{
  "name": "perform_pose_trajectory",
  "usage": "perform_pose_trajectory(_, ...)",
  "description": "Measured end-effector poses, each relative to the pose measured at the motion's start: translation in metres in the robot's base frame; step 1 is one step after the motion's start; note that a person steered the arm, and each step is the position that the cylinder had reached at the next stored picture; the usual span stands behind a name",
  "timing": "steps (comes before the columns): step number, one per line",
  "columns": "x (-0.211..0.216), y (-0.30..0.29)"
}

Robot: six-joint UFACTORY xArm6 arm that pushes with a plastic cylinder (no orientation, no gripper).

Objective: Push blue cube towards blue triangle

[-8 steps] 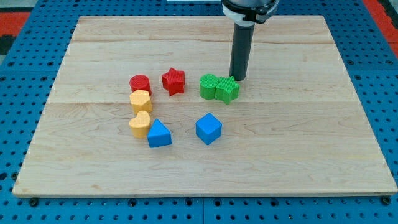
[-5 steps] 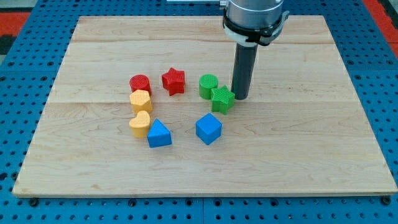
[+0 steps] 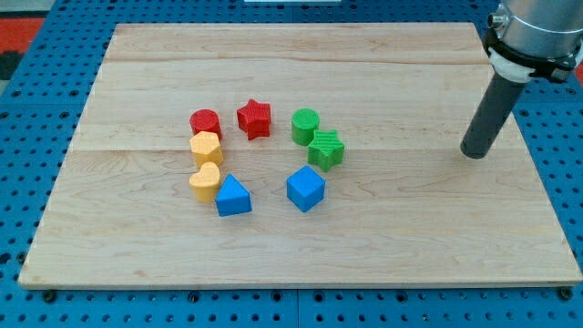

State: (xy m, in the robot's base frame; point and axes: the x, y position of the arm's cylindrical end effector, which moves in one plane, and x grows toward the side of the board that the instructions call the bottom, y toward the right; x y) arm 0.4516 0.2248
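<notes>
rod: straight, round, dark grey to black, matte, same width along its length
my tip: blunt, flat-ended, same dark colour as the rod
collar: white band where the rod enters the housing, with a black ring above it
housing: silvery-grey metal cylinder, wider than the rod, cut off by the view's top

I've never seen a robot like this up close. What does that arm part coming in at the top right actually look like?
It ends in a plain, straight, dark grey rod, round like a thick dowel, down to my tip. Above it sits a wider silvery metal cylinder with a black band and a white ring beneath. No fingers, cables or markings show.
</notes>
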Motion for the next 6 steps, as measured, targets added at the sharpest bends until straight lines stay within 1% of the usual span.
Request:
perform_pose_trajectory(3,0.001,-0.002)
perform_pose_trajectory(4,0.015,-0.033)
perform_pose_trajectory(5,0.035,-0.041)
perform_pose_trajectory(6,0.060,-0.091)
